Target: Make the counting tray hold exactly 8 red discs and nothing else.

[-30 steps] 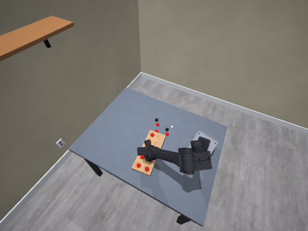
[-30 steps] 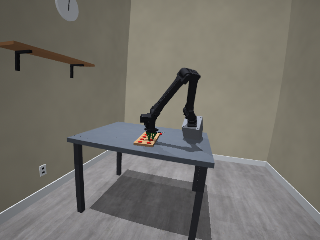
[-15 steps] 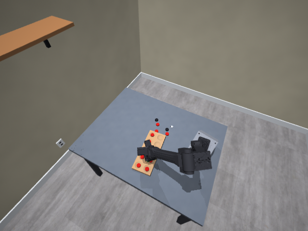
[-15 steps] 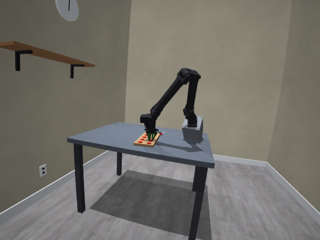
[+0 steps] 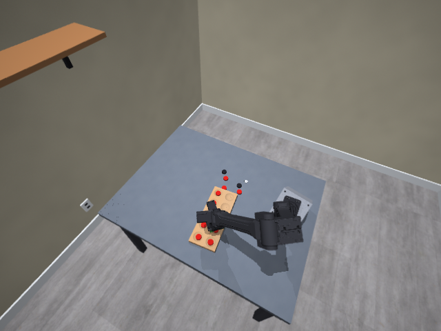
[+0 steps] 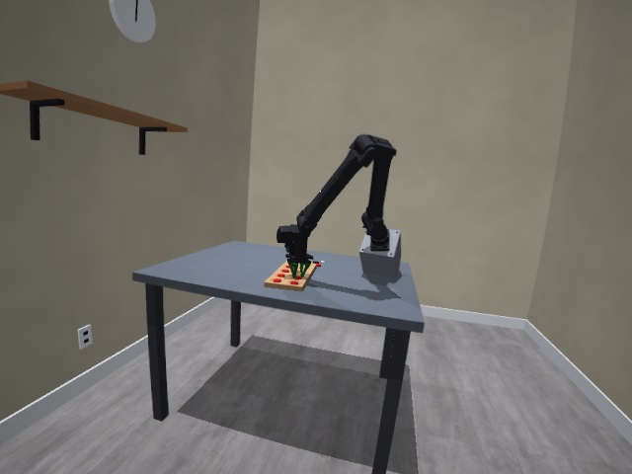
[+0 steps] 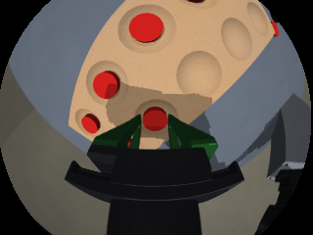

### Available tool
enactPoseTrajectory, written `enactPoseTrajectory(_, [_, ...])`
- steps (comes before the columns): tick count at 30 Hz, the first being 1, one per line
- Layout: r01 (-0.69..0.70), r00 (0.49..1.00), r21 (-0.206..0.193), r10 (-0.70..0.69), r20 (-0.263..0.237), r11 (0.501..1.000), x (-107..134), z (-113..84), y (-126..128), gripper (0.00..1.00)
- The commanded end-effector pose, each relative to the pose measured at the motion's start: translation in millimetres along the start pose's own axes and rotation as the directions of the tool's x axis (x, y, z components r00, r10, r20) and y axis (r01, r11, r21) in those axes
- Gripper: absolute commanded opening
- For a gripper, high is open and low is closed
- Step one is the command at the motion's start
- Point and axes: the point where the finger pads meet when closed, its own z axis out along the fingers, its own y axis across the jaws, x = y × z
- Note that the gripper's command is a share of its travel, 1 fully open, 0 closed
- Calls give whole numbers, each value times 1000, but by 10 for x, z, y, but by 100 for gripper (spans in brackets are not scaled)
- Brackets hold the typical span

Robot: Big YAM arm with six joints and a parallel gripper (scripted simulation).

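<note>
Seven red discs in tray, claw around one

The tray (image 5: 204,245) (image 6: 283,285) (image 7: 191,34) lies flat on the table (image 5: 160,171) (image 6: 203,265), with seven red discs in its ten pockets. One full row of five runs along one long side. On the other side, two pockets at one end hold discs, the end one partly hidden by a finger in the wrist view, and three pockets are bare.

The gripper (image 5: 212,229) (image 6: 298,276) (image 7: 155,117) points down over the tray, its green fingers partly apart, one on each side of a disc (image 7: 155,118) that sits in its pocket. They stand very near its rim without a visible clamp on it.

Off the tray's other end lie three more red discs: one (image 5: 224,187) right by the tray's edge, one (image 5: 225,178) farther out, and one (image 5: 239,191) near the corner. Two black discs (image 5: 224,172) and a small white piece (image 5: 245,181) lie near them.

The arm (image 5: 236,221) (image 6: 332,189) arches back to its grey base (image 5: 284,189) (image 6: 380,263) on the table. Beyond, a wooden shelf (image 5: 53,46) (image 6: 102,108) and a clock (image 6: 145,23) hang on the wall.

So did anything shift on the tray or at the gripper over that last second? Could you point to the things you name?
Nothing visibly moved in the top and exterior views: the arm (image 5: 236,221) (image 6: 332,189), the tray (image 5: 207,245) (image 6: 282,285) (image 7: 100,54) and the loose discs beside it look the same. For the gripper (image 7: 155,117)'s fingers, I can't tell.
</note>
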Motion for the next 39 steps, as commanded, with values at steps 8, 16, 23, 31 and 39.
enactPoseTrajectory(8, [-1,1000,3,1,0,1000,-1,56,-9,37])
enactPoseTrajectory(16, [-1,1000,3,1,0,1000,0,56,-9,37])
enactPoseTrajectory(23, [-1,1000,3,1,0,1000,0,56,-9,37])
enactPoseTrajectory(31, [18,1000,-36,-17,20,999,-58,-386,184,37])
enactPoseTrajectory(39, [25,999,-39,-24,26,999,-42,-1123,198,37])
